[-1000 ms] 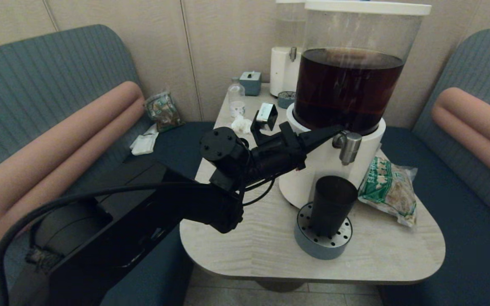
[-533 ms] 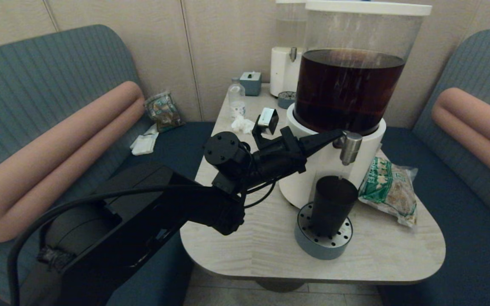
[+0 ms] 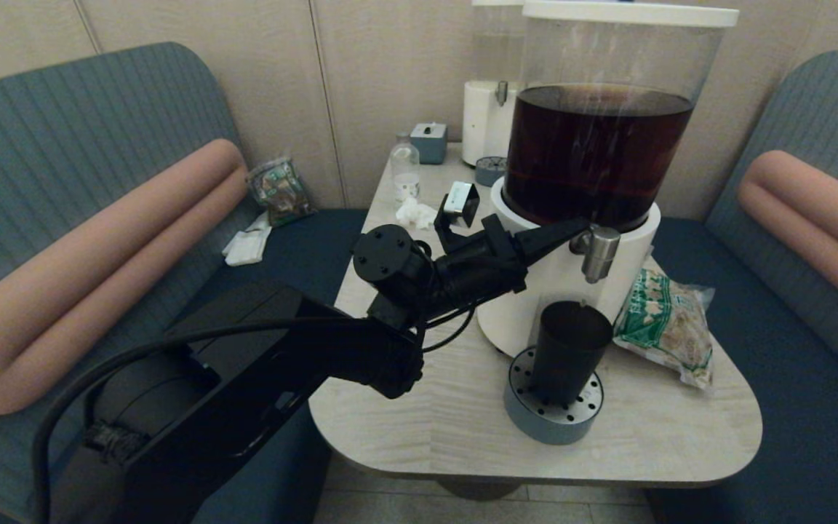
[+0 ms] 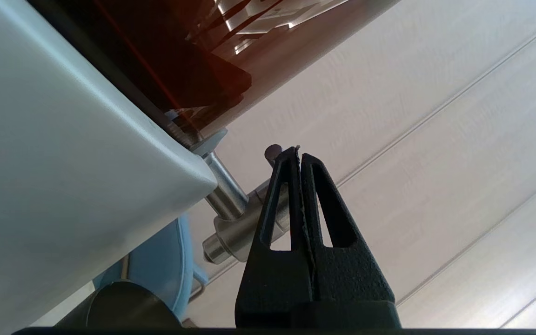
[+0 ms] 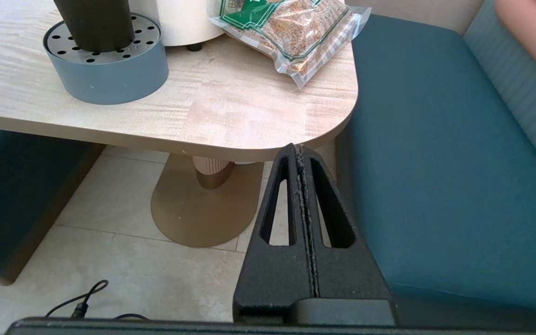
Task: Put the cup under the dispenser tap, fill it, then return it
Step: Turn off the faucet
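Note:
The dark smoky cup point(image 3: 569, 349) stands upright on a round grey-blue perforated drip stand point(image 3: 551, 416), directly below the brushed-silver tap point(image 3: 598, 252) of the big white-based dispenser point(image 3: 593, 145) holding dark brown liquid. My left gripper point(image 3: 580, 227) is shut, its tips resting against the tap's left side near its top. In the left wrist view the shut gripper point(image 4: 298, 153) crosses in front of the tap point(image 4: 231, 228). My right gripper point(image 5: 299, 150) hangs shut and empty below the table's front corner, out of the head view. The cup's base point(image 5: 93, 21) shows there on the stand point(image 5: 106, 70).
A green bag of grain point(image 3: 663, 324) lies right of the dispenser. Behind stand a small clear bottle point(image 3: 404, 169), a crumpled tissue point(image 3: 413, 212), a grey box point(image 3: 428, 140) and a smaller pale dispenser point(image 3: 490, 109). Blue benches flank the table point(image 3: 666, 444).
My left arm has shifted slightly, with its shut tips staying against the tap. The cup has stayed on the stand.

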